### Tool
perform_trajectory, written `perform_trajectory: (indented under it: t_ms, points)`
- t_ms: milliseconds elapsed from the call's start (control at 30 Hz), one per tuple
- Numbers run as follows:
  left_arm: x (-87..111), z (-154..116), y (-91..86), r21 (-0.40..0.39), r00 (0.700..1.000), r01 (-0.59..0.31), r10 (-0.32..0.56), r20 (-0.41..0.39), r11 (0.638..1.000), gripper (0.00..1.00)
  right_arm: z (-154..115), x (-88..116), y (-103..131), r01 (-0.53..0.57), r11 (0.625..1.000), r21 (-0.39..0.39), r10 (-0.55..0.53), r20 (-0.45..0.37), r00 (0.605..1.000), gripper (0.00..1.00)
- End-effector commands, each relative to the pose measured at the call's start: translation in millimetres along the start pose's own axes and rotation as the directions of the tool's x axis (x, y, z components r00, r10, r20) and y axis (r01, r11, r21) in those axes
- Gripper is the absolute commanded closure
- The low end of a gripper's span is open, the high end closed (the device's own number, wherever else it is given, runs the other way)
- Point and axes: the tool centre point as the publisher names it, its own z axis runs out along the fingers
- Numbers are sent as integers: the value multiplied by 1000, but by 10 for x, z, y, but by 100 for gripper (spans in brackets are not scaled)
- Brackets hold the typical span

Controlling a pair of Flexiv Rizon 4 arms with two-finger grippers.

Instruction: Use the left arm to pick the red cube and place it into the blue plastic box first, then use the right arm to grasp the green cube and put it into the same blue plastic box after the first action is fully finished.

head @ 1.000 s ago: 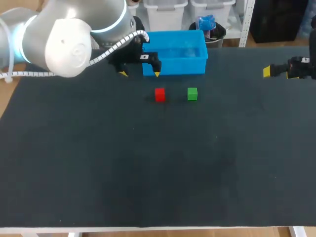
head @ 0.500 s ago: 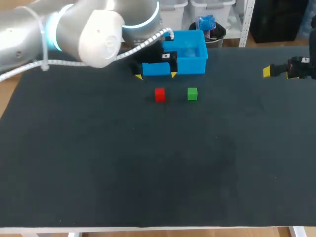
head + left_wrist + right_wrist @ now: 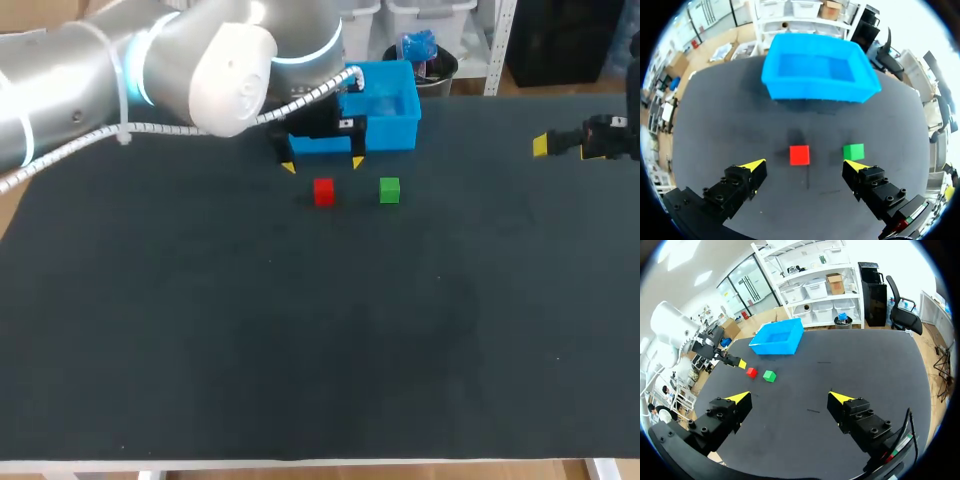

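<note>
The red cube (image 3: 323,191) and the green cube (image 3: 389,190) sit side by side on the dark table, just in front of the blue plastic box (image 3: 395,130). My left gripper (image 3: 322,165) hovers open above the red cube, between it and the box. In the left wrist view the red cube (image 3: 799,155) lies ahead of and between the open fingers of the left gripper (image 3: 807,165), the green cube (image 3: 853,151) close to one fingertip, and the empty blue box (image 3: 817,90) beyond. My right gripper (image 3: 541,145) stands open at the far right; its wrist view shows both cubes (image 3: 751,372) (image 3: 769,375) far off.
The black table mat (image 3: 320,340) stretches wide in front of the cubes with nothing on it. The box stands at the table's far edge. My left arm's large grey links (image 3: 150,70) hang over the back left of the table.
My left arm has swung to the right and forward, bringing its open gripper from beside the box's left end to just above the red cube. The right arm and both cubes stay put.
</note>
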Motion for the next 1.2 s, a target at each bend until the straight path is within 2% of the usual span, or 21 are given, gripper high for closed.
perform_trajectory:
  t_ms: [33, 400, 767, 1200]
  points:
    - [3, 139, -17, 2, 1000, 3, -3, -25, 1000, 0, 6, -3, -1, 0, 1000, 1, 0, -1, 1000, 0]
    - [73, 485, -5, 12, 997, 10, -9, -74, 1000, 0, 6, -3, -1, 0, 1000, 1, 0, -1, 1000, 0]
    - [-15, 588, 24, -17, 996, -17, 16, -90, 1000, 0, 6, -3, -1, 0, 1000, 1, 0, -1, 1000, 0]
    - [13, 715, 84, -51, 993, -14, 8, -115, 999, 0, 6, -3, -1, 0, 1000, 1, 0, -1, 1000, 0]
